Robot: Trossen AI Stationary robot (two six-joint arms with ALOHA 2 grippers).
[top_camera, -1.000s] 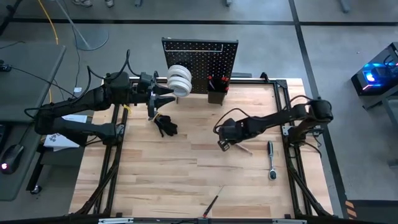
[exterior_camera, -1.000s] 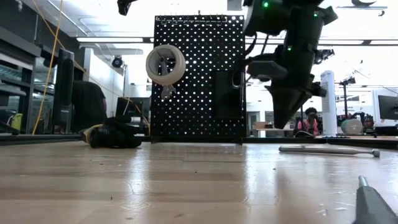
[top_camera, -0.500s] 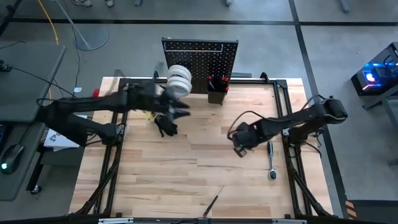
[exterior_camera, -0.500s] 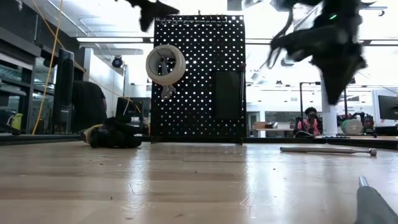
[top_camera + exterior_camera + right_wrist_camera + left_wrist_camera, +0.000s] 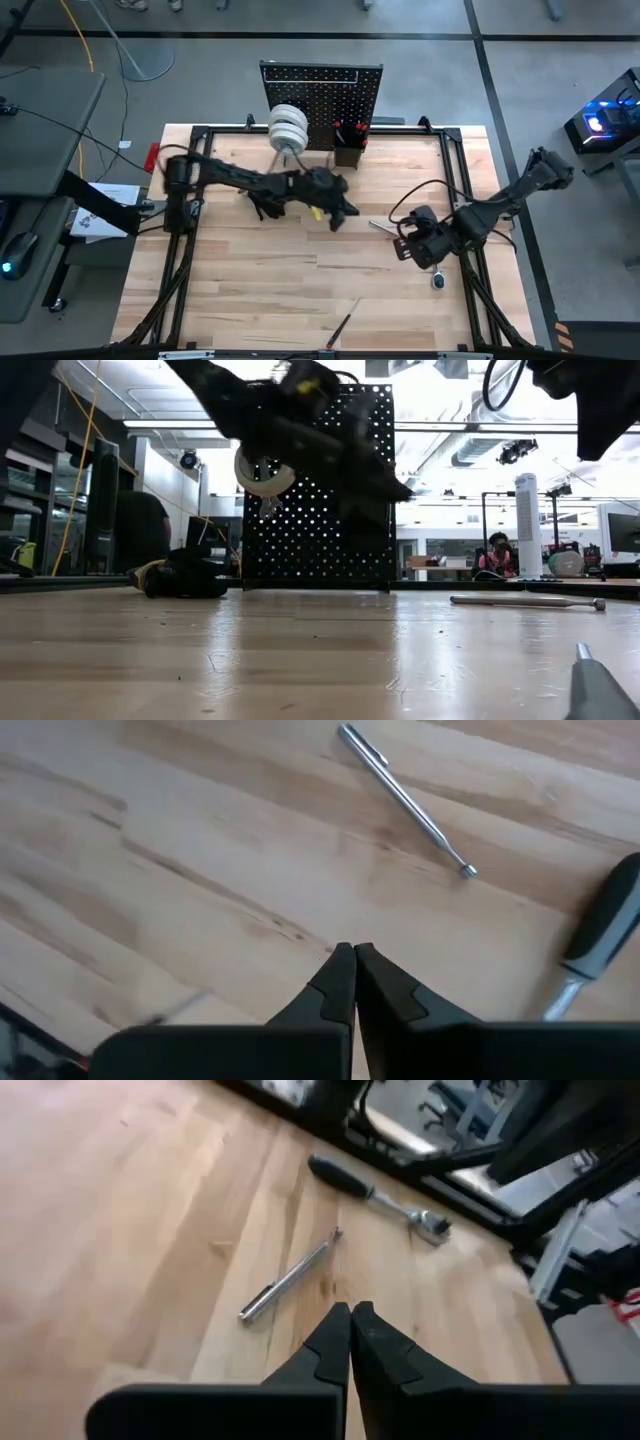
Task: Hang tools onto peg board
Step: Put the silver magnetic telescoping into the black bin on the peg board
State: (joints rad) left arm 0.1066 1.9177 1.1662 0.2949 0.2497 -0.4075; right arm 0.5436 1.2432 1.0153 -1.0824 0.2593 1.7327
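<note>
The left arm reaches out over the middle of the surface, its pincer pressed fully together and carrying nothing; its two dark fingers meet tip to tip above bare wood. The right arm is folded back along the right edge, its pincer likewise clamped tight and empty, hanging just beside the ratchet.

The peg board stands upright at the middle of the far edge. A stack of white tape rolls hangs on its front toward the left side, and a small black bin fixed to its front on the right holds a few upright tools with red handles. From table height the tape rolls show partly behind the blurred left arm.

Still lying on the wood: a slim silver rod between the two pincers, close to the right one, and the ratchet near the right edge, its dark handle pointing toward the far edge. In the left wrist view the rod and the ratchet lie near each other but apart. A thin dark-handled screwdriver rests close to the near edge, around its middle. A dark bundle, which I cannot identify, sits under the left arm, toward the far left part of the surface.
</note>
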